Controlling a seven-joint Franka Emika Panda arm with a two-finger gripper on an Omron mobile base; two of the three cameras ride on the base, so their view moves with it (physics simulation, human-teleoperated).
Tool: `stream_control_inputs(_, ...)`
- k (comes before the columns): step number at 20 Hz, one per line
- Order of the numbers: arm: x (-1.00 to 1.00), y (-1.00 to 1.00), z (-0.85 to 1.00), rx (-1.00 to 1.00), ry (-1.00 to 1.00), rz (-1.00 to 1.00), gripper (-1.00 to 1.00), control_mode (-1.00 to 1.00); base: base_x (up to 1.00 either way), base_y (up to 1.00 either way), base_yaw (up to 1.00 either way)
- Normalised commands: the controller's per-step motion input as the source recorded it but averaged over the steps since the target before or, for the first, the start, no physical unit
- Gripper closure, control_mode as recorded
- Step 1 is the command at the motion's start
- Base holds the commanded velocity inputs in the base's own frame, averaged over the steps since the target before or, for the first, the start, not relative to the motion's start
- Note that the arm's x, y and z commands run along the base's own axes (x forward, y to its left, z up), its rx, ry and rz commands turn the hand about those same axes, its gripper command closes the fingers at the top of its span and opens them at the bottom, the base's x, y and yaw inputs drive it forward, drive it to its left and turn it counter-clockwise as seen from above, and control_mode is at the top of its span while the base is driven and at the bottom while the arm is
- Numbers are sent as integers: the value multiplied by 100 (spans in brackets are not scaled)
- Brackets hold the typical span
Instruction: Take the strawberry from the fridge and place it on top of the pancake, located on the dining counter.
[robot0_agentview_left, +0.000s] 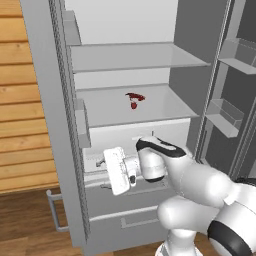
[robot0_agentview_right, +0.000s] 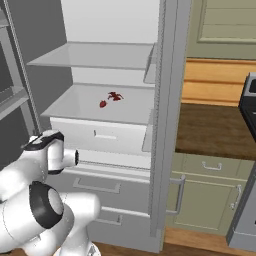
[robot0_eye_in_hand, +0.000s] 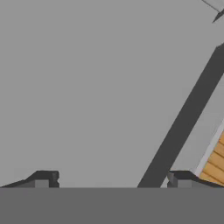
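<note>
**At the open fridge, fingers spread, berry on the middle shelf**

In the left base view, a wall of light wooden planks (robot0_agentview_left: 20, 100) stands at the far left, and just beside it is the open left door (robot0_agentview_left: 47, 115) of the fridge (robot0_agentview_left: 125, 70), seen nearly edge-on, its bar handle (robot0_agentview_left: 54, 210) low down. Inside, two grey shelves run across. On the lower shelf (robot0_agentview_left: 165, 107) lies the strawberry (robot0_agentview_left: 133, 104), a tiny red berry, touching or just beside a flatter dark red scrap (robot0_agentview_left: 135, 96) behind it; I cannot tell what that scrap is. Below the shelf sits a pale drawer (robot0_agentview_left: 125, 135), and in front of it hangs my hand, white and blocky, turned toward the left door. My fingers (robot0_agentview_left: 102, 172) point left, well below the berry and apart from it. Right of my arm the other door stands open with its bins (robot0_agentview_left: 225, 117).

In the right base view, the same berry (robot0_agentview_right: 103, 104) rests on the shelf, the red scrap (robot0_agentview_right: 115, 96) just to its right. Farther right comes a dark wooden tabletop (robot0_agentview_right: 210, 130) over pale green cabinets (robot0_agentview_right: 207, 195).

In the hand view, my two dark fingertips (robot0_eye_in_hand: 43, 178) stand wide apart with nothing between them, facing a flat grey surface crossed by a dark slanted band, with a sliver of wooden planks at the right edge.
</note>
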Motion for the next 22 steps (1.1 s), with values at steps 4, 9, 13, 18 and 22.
stream_control_inputs(4, 16, -100, 1, -20, -2, 0, -100, -100, 0, 0, 0)
stream_control_inputs(9, 17, -88, 48, -44, -10, 8, -100, -100, 0, 0, 0)
stream_control_inputs(13, 2, -71, 37, -57, -14, 14, -100, -100, 0, 0, 0)
stream_control_inputs(18, 0, -68, 7, -71, -28, 38, -100, -100, 0, 0, 0)
stream_control_inputs(22, -4, -80, 10, -44, -43, 61, -100, -100, 0, 0, 0)
